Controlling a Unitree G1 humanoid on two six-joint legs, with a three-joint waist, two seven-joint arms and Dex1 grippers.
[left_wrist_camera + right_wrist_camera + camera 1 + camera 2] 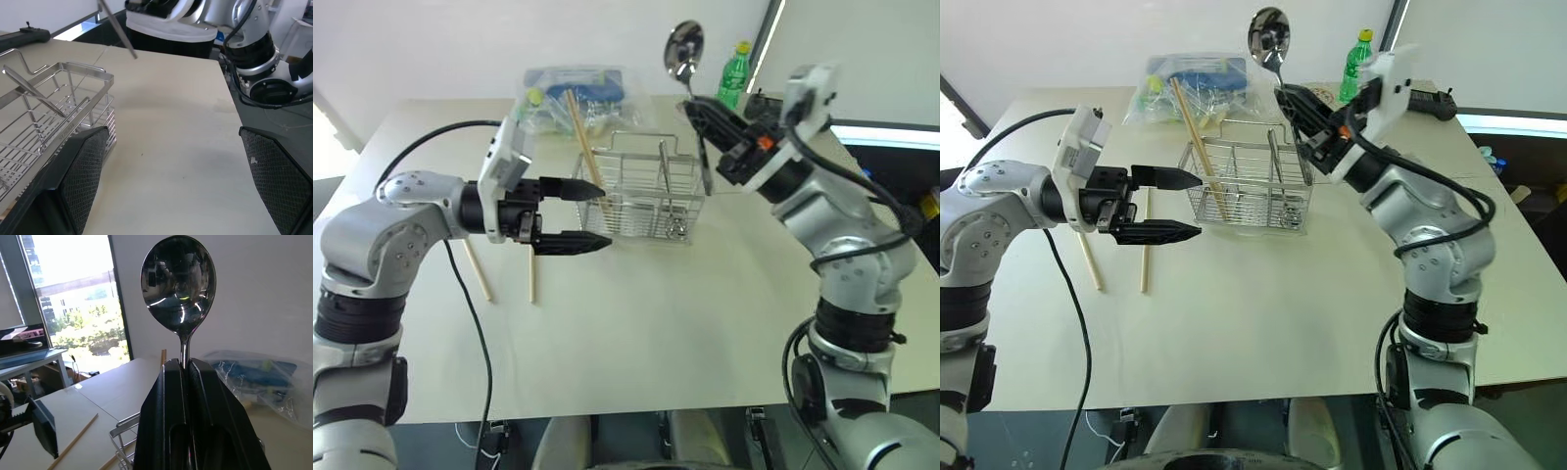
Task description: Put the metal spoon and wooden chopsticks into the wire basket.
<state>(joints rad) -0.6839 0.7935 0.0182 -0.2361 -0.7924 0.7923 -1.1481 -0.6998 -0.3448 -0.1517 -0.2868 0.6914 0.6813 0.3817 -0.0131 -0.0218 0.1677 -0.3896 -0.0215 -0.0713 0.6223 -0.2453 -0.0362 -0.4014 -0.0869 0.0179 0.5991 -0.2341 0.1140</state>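
The right pincer (697, 106) is clamped on the thin handle of the shiny metal spoon (683, 49), its rounded bowl raised above the wire basket (646, 196) at 1 o'clock. Two pale wooden chopsticks lean inside the grid; two more (477, 269) lie flat on the smooth table (636, 343) at the basket's 8 o'clock. The left pincer (578, 215) hangs with fingers apart just beside the basket's 9 o'clock edge. A clear plastic bag (573, 93) sits at 11 o'clock

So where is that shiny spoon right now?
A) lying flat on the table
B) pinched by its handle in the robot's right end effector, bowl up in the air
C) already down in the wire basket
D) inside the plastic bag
B: the right end effector is shut on the handle of the metal spoon, which it holds bowl-up, higher than the wire basket.
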